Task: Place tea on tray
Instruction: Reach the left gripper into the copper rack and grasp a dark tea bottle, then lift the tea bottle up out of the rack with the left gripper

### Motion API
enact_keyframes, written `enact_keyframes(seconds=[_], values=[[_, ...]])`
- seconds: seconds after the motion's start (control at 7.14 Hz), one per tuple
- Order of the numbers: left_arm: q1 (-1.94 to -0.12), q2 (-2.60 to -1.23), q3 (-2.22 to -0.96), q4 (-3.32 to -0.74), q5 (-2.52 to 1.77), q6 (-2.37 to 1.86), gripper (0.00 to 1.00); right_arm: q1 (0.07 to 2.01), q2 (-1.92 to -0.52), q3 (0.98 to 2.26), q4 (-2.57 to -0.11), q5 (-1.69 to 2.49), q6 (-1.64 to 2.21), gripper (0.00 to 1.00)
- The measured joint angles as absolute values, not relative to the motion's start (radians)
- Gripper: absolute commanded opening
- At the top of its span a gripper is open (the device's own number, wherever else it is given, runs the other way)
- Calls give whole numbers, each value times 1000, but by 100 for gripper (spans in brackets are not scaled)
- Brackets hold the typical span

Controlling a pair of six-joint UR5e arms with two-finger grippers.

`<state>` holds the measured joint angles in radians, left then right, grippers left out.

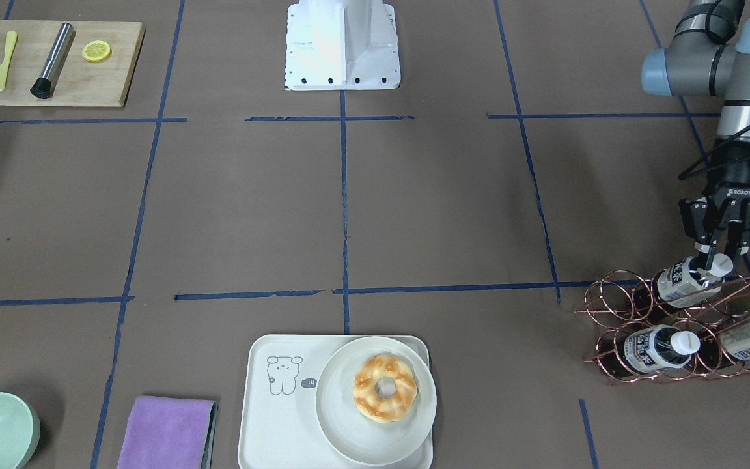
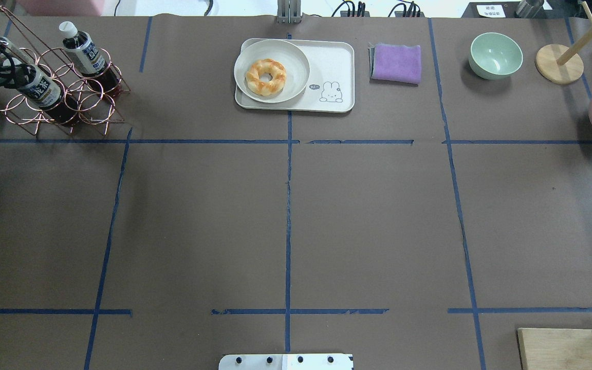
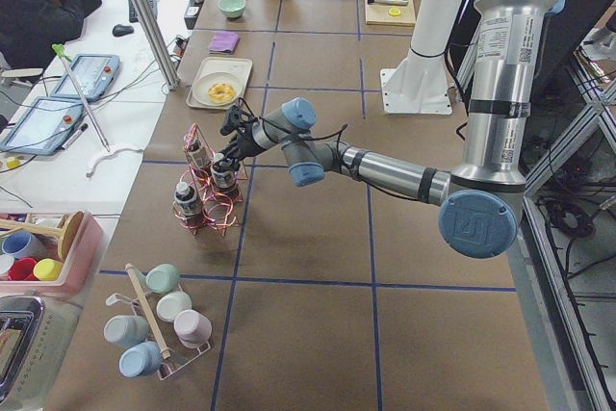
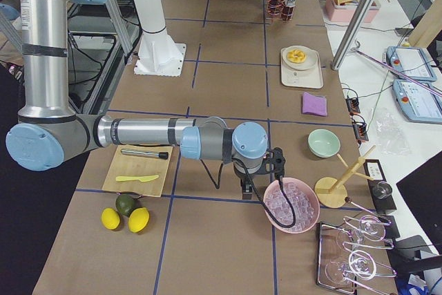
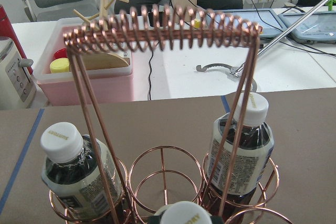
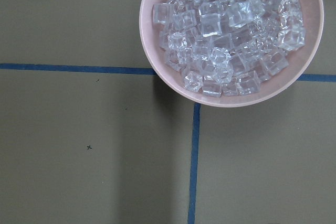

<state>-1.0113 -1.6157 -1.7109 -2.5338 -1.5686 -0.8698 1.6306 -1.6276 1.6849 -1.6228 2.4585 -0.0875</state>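
1. The fingers [image 1: 708, 238] of the left gripper [image 1: 718, 257] are closed on the white screw cap of a small clear plastic tea bottle [image 1: 682, 281] filled with dark brown liquid.
2. That tea bottle stands upright in a ring of the copper wire rack [image 1: 616, 306], at the far corner of the table on the robot's left.
3. The rack holds two more bottles [image 1: 655, 348] of the same kind in other rings, and both also stand upright.
4. The cream-white rectangular plastic tray [image 1: 264, 417], printed with a line-drawn cartoon animal, sits at the middle of the table's far edge, well apart from the rack.
5. A round cream plate [image 1: 342, 423] rests on the tray and covers about half of it. A glazed ring doughnut [image 1: 385, 387] lies on the plate.
6. The right gripper [image 4: 246, 188] hangs just beside a pink round bowl [image 6: 157, 51] heaped with clear ice cubes [image 6: 231, 30]. Its fingers are not visible, so I cannot tell how they stand.
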Motion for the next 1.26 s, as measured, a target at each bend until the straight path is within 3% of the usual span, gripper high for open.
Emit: enact_keyframes(seconds=[0.42, 1.26], values=[[-1024, -1608, -1748, -2531, -1562, -866, 7, 1631, -1627, 1685, -1622, 2458, -87, 100], [-1110, -1592, -1828, -2499, -1570, -864, 5, 1632, -1627, 1694, -1623, 2461, -87, 100]])
